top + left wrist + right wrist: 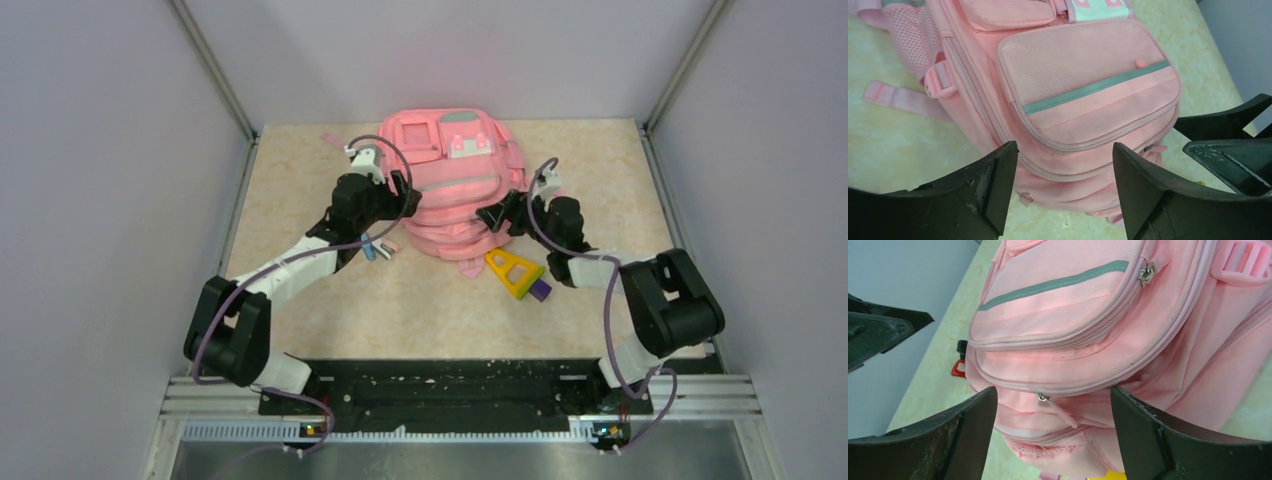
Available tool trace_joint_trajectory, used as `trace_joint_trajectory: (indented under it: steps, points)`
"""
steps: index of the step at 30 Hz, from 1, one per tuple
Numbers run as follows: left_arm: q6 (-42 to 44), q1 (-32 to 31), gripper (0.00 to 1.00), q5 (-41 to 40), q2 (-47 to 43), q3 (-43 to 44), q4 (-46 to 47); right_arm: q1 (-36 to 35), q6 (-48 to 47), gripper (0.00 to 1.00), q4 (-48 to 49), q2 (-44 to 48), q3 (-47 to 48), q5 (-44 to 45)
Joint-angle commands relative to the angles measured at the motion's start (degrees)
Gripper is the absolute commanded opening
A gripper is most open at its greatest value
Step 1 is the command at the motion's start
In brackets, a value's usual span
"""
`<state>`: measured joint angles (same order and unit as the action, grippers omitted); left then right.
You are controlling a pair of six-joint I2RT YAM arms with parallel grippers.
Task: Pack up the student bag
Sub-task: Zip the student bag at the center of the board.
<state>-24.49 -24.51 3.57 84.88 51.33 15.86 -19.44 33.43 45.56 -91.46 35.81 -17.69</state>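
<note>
Observer: Where does the student bag [455, 190] sit, and why flank it?

Arm: It lies on the surface [430, 310] toward the far wall, front pockets up. My left end effector [398, 183] hovers at its left edge, fingers spread and empty. My right end effector [503, 214] hovers at its lower right corner, also spread and empty. The zips I can see look closed, so I judge that one side is meant to steady the fabric while the other pulls a zip.

Observer: And the loose things?

Arm: A small blue object [370, 247] lies just beside the bag near my left forearm. A yellow triangle [513, 268] with a purple piece [540, 291] at its end lies near the bag's right corner. I take them for things to pack, kept within reach.

Observer: What do the wrist cameras add?

Arm: The left one shows the mesh weave of a front pocket [1083, 65] and a loose strap [895, 97] in detail that is lost from above. The right one shows a metal zip pull [1042, 397] between my fingers, probably my target, and a red-and-black item [959, 365] beside the bag that I cannot identify. Only the overhead view shows the triangle whole.
</note>
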Motion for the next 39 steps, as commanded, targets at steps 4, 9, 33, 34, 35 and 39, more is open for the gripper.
trace_joint_trajectory:
  steps: [4,9,33,34,35,39]
  points:
    - [-13.0,0.4,0.76,-5.2,-4.9,-7.2,0.7,-0.6,-10.9,0.79,-5.3,4.5,0.1,-2.8]
    - [-17.6,0.7,0.77,-4.2,-5.0,-9.5,0.4,-1.1,-14.7,0.73,-8.9,3.6,3.0,-3.6]
    - [-22.9,1.3,0.57,5.5,7.7,-8.7,11.2,-3.8,-18.6,0.26,-14.4,-3.8,10.1,-6.2]
    - [-22.6,1.3,0.50,5.4,8.0,-8.2,11.1,-3.8,-18.6,0.19,-14.6,-3.5,10.1,-5.5]
    - [-22.4,1.3,0.43,5.3,8.4,-7.9,11.1,-3.8,-18.6,0.12,-15.1,-3.3,10.1,-4.3]
    - [-21.3,1.7,0.12,4.4,9.0,-7.8,12.1,-3.9,-18.0,0.00,-17.1,-0.7,8.6,4.9]
